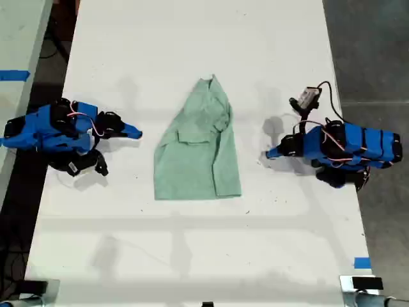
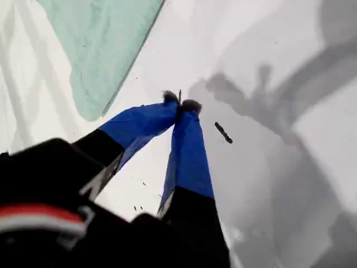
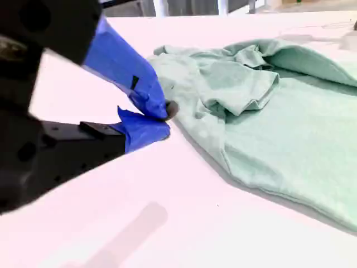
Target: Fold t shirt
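The soft, wrinkled pale mint-green t shirt (image 1: 199, 144) lies at the exterior view's centre, already folded lengthwise roughly in half; a crosswise fold looks left. My first gripper (image 2: 179, 104) and my second gripper (image 3: 162, 117) are both pressed together, empty, apart from it.

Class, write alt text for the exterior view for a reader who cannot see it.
A partly folded pale green t shirt lies mid-table on a white table, between two blue robot arms, one at each side of the exterior view, neither touching it.
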Action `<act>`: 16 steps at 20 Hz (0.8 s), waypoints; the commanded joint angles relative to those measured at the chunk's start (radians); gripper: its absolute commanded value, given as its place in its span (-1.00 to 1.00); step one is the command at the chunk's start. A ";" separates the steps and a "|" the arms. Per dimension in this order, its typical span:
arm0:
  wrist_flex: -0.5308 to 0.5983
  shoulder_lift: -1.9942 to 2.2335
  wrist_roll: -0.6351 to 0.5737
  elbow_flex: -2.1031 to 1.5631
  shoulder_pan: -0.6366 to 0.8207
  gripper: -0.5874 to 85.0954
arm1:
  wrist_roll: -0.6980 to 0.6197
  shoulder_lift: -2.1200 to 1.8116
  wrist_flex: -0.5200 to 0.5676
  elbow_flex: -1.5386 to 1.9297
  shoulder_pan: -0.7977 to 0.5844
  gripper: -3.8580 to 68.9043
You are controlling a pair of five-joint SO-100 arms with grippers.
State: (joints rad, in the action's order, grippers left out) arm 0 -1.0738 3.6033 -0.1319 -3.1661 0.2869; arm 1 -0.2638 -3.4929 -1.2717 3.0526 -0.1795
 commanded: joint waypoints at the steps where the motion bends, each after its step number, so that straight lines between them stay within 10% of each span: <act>1: -0.015 0.005 0.067 0.012 -0.086 -0.99 | 0.046 -0.017 -0.023 0.055 0.014 -0.85; 9: -0.008 -0.015 0.086 0.032 -0.091 -0.99 | 0.048 -0.017 -0.023 0.057 0.012 -0.85; 16: -0.141 -0.834 0.486 0.557 -0.336 -0.99 | 0.048 -0.017 -0.023 0.057 0.011 -0.85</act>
State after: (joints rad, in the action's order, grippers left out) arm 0 -1.1919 2.9867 0.2224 -2.7826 0.0307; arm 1 -0.2224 -3.4944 -1.2931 3.0526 -0.1749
